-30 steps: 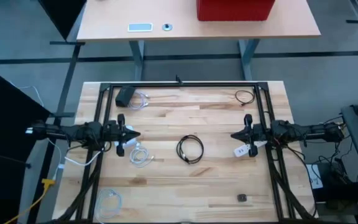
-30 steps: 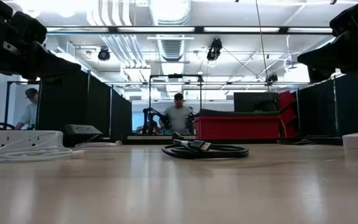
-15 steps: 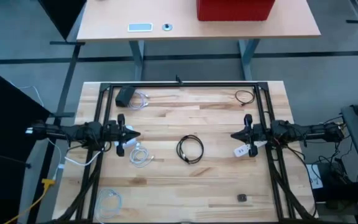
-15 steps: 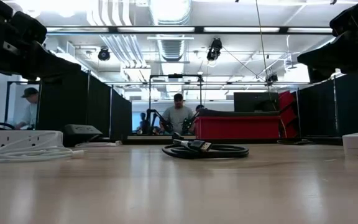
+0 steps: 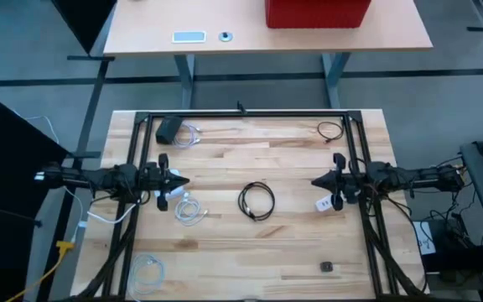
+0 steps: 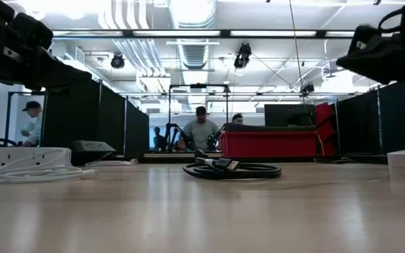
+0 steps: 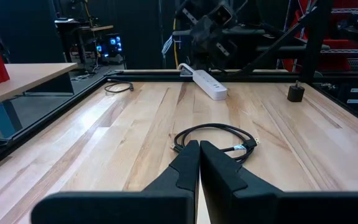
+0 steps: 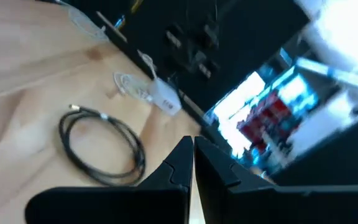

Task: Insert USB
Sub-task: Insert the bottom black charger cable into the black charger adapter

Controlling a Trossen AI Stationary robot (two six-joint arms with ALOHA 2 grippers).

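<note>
Wooden table (image 5: pixel 292 243), coiled black cable (image 5: pixel 257 202), people beyond

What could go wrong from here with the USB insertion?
Both tools look shut and empty: the left tool and right tool hover apart from the coiled black cable, so nothing is grasped yet. The cable's loops could drag or tangle when lifted. The white power strip lies under the right arm, which may bump it.
</note>
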